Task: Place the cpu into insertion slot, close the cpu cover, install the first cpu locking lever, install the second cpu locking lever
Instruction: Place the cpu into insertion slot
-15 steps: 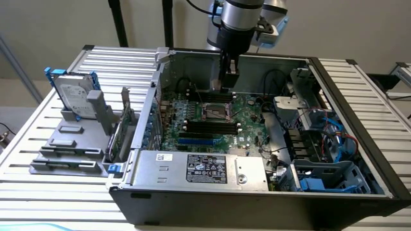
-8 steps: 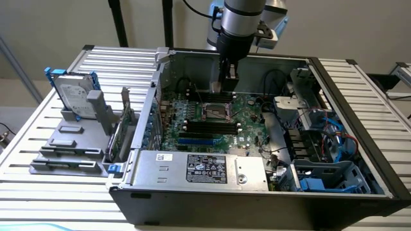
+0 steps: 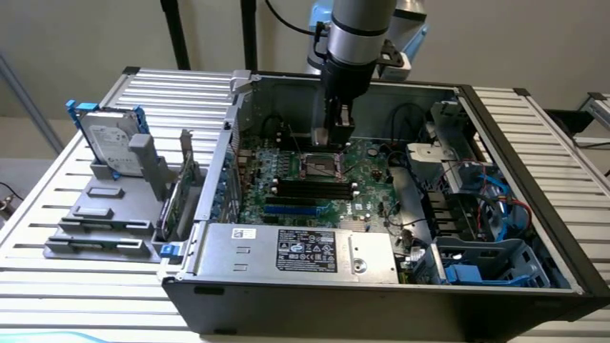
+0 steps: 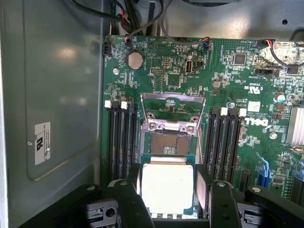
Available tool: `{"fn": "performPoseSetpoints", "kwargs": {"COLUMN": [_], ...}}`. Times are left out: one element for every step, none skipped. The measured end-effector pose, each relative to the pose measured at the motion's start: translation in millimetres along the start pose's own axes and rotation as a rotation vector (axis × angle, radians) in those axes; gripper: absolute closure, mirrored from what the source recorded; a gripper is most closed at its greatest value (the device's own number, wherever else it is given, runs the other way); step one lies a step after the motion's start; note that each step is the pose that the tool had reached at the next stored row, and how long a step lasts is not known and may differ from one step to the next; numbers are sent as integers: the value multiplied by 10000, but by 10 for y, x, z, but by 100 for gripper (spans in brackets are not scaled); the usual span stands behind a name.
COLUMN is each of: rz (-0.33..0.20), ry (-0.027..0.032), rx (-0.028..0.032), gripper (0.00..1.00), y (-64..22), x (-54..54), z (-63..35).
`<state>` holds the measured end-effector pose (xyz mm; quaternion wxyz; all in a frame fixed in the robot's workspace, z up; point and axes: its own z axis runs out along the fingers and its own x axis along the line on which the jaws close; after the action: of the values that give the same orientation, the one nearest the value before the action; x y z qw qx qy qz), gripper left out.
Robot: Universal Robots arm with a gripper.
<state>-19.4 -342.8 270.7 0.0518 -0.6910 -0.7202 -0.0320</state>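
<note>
Pale silver-grey metal: the small flat square cpu is pinched between the jaws of the black gripper. The dark, silver-rimmed square insertion slot lies just ahead of the cpu, uncovered, with the thin silver cpu cover standing open beyond it. The exterior view adds the gripper's upright stance over the insertion slot.

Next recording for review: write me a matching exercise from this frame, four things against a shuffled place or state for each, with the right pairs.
Things:
1. cpu
2. cpu cover
3. insertion slot
4. hard drive

Places or states:
A. standing in the grey rack outside the computer case
B. swung open, off the socket
C. gripped by the tool
D. uncovered, no chip in it

Pairs: 1-C, 2-B, 3-D, 4-A
</note>
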Motion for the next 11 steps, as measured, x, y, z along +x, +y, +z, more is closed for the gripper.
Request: {"fn": "performPoseSetpoints", "kwargs": {"rz": [-10, -18, -25, -32, -38, -44, -49, -52, -56, -58, -59], "ry": [-3, -5, -7, -10, -12, -14, -20, -34, -60, -91, -125], "rx": [-56, -111, -165, -216, -267, -320, -366, -400, -428, -442, -450], "gripper": [45, 45, 45, 45, 45, 45, 45, 45, 45, 45, 45], "y": [-3, -8, -16, -26, -39, -53, -68, -82, -95, -105, -111], "x": [-3, -6, -8, -10, -10, -11, -12, -13, -14, -15, -15], "z": [9, 18, 28, 38, 50, 62, 75, 87, 98, 110, 125]}}
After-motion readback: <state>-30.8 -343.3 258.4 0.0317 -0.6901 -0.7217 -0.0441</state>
